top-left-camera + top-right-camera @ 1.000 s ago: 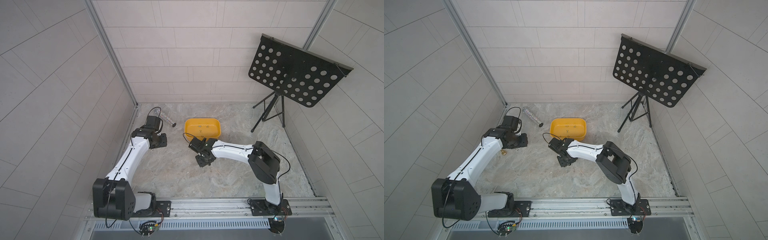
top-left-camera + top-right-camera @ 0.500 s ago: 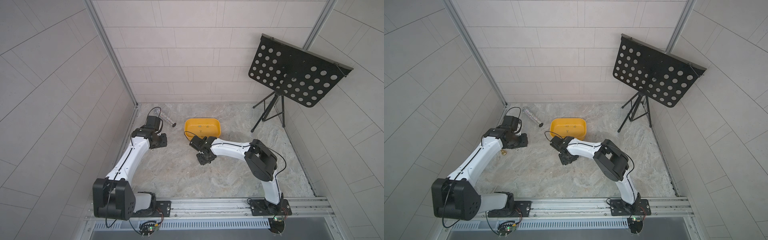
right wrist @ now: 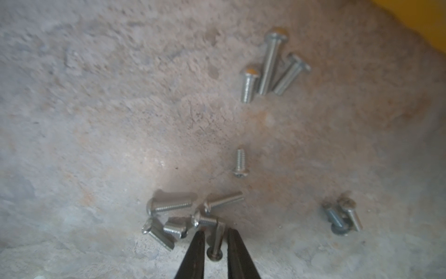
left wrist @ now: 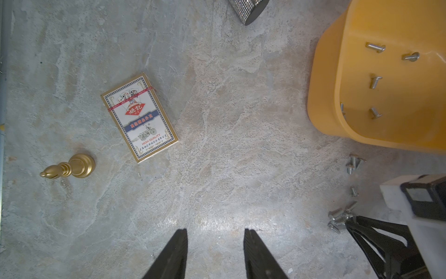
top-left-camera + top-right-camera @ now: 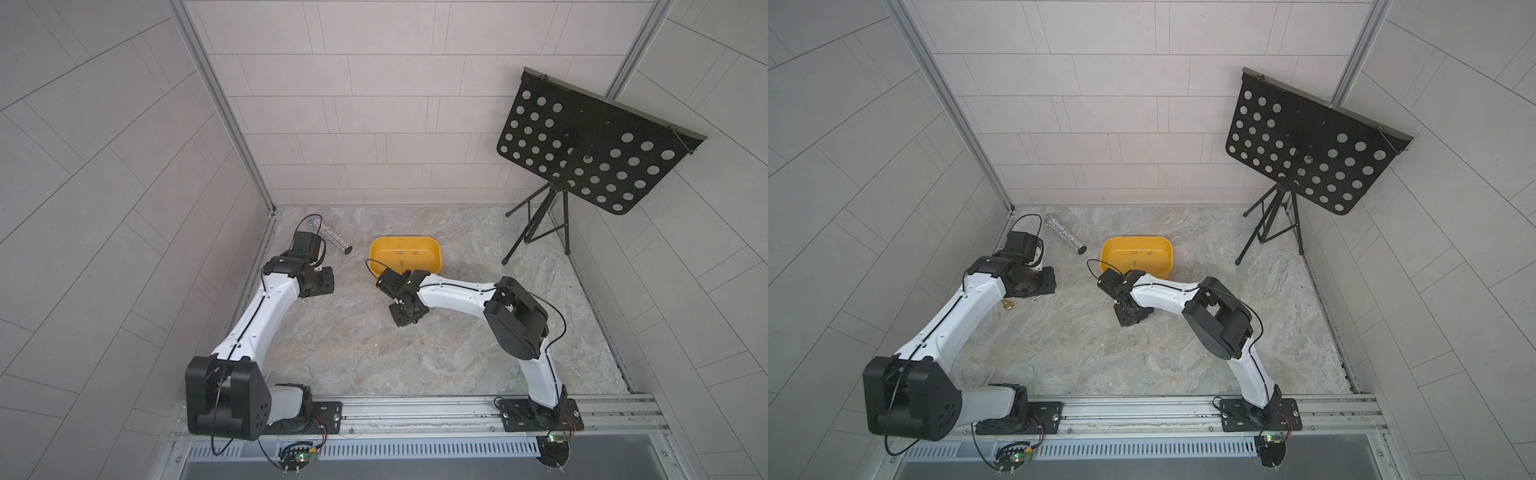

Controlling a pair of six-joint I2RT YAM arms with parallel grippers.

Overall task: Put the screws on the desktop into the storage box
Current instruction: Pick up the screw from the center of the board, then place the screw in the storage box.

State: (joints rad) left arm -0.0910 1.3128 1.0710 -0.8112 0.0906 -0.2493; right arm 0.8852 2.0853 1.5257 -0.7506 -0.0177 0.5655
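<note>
Several silver screws lie loose on the marble desktop, in small clusters and one alone, just in front of the yellow storage box. The box wall encloses several screws. My right gripper points down at the nearest cluster, its jaws drawn in tight around one screw that rests on the desktop. In both top views the right gripper hides this screw. My left gripper hovers open over bare desktop to the box's left, holding nothing.
A playing-card box and a gold chess piece lie under the left arm. A glittery silver tube lies at the back left. A black music stand on a tripod fills the back right corner.
The right gripper's jaws have narrowed around one screw, and its wrist has shifted slightly toward the box. The left arm has not moved.
</note>
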